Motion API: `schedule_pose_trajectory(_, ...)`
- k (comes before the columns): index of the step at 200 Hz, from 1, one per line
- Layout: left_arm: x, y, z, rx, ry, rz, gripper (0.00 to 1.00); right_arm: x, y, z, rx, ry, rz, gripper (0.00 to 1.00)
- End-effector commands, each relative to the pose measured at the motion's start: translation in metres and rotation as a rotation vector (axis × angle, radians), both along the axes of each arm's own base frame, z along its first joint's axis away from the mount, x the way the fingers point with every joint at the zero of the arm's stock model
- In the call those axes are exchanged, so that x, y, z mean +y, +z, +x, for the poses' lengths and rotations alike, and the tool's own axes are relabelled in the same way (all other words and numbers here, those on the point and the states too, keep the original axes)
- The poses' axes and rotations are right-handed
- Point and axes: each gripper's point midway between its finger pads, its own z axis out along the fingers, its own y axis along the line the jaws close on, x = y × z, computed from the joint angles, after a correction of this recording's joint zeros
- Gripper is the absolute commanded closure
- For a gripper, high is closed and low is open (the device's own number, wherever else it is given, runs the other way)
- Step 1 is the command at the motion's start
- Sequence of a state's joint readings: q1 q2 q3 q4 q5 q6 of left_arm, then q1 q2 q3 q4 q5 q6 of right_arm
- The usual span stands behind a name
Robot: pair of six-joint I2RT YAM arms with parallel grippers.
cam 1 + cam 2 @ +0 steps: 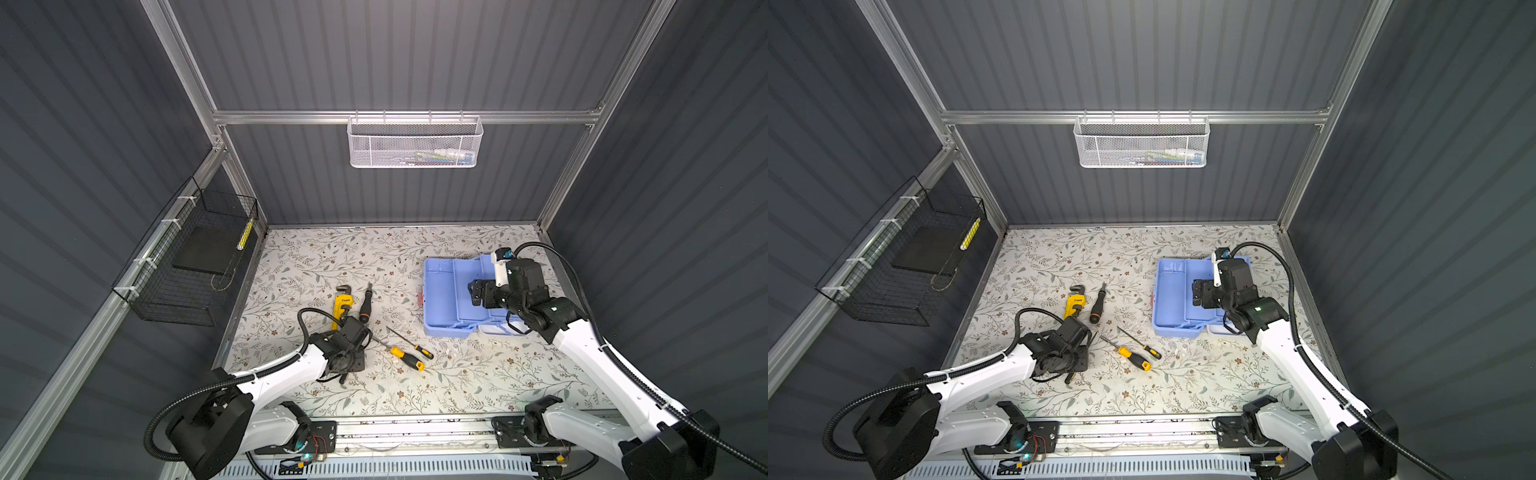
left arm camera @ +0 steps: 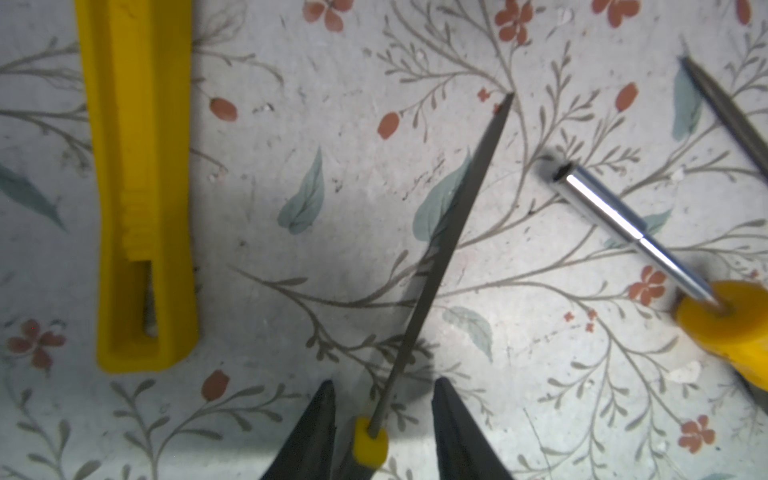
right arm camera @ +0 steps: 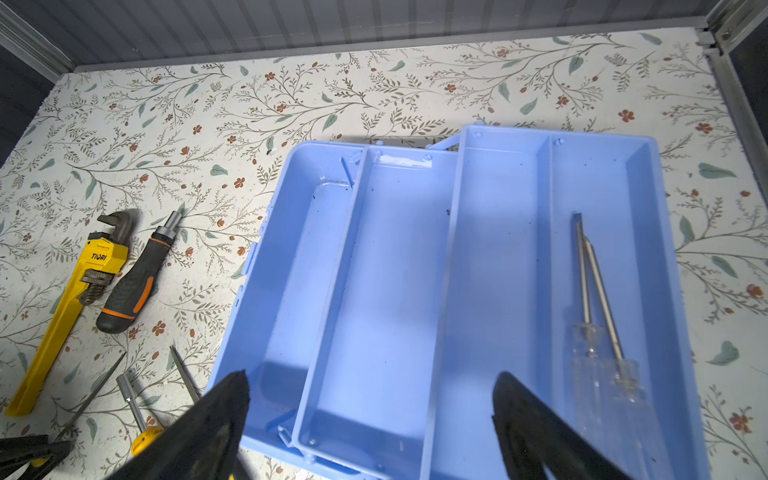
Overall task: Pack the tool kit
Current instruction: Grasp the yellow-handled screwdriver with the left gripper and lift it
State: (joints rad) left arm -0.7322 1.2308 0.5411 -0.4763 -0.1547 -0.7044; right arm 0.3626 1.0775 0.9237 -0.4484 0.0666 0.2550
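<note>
Tool kit (image 1: 440,291) in light blue plastic sits open near the right edge of the floral tabletop (image 1: 457,386), its stepped tray (image 3: 498,257) swung out. Two clear-handled screwdrivers (image 3: 598,332) lie side by side in the tray compartment nearest that edge. The right gripper (image 3: 372,375) hovers over the box with its jaws wide apart and nothing between them. Toward the left half of the tabletop, a yellow pipe wrench (image 1: 341,305) and a black-and-orange screwdriver (image 1: 365,307) lie just beside each other. Nearer the front edge lie two yellow-handled screwdrivers (image 1: 409,359). The left gripper (image 2: 384,381) is low over the tabletop, its narrowly parted jaws on either side of a slim grey-shafted tool (image 2: 449,237) with a yellow collar. They do not press on its handle yet.
</note>
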Motion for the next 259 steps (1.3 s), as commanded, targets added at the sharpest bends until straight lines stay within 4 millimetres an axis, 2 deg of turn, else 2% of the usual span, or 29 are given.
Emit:
schedule_pose_trajectory(1, 0.000, -0.010, -0.008, 0.039, -0.011, -0.002, 0.60, -0.002, 0.000, 0.001, -0.003, -0.016, -0.008, 0.08)
schedule_pose_trajectory(43, -0.002, -0.012, -0.010, 0.046, -0.017, -0.013, 0.66, -0.004, 0.001, -0.001, -0.008, -0.021, -0.010, 0.08)
schedule_pose_trajectory(89, -0.006, -0.010, -0.007, 0.030, -0.029, -0.027, 0.83, -0.004, -0.001, -0.001, -0.001, -0.023, -0.007, 0.08)
schedule_pose_trajectory(153, -0.014, -0.008, 0.000, 0.014, -0.037, -0.046, 0.99, -0.007, -0.001, -0.004, -0.003, -0.031, -0.014, 0.08)
schedule_pose_trajectory(204, -0.022, 0.006, 0.011, -0.035, -0.041, -0.079, 1.00, -0.006, -0.005, -0.007, 0.005, -0.032, -0.004, 0.08)
schedule_pose_trajectory(259, -0.036, 0.036, 0.025, -0.107, -0.045, -0.146, 1.00, -0.005, -0.010, -0.008, 0.014, -0.031, 0.005, 0.08)
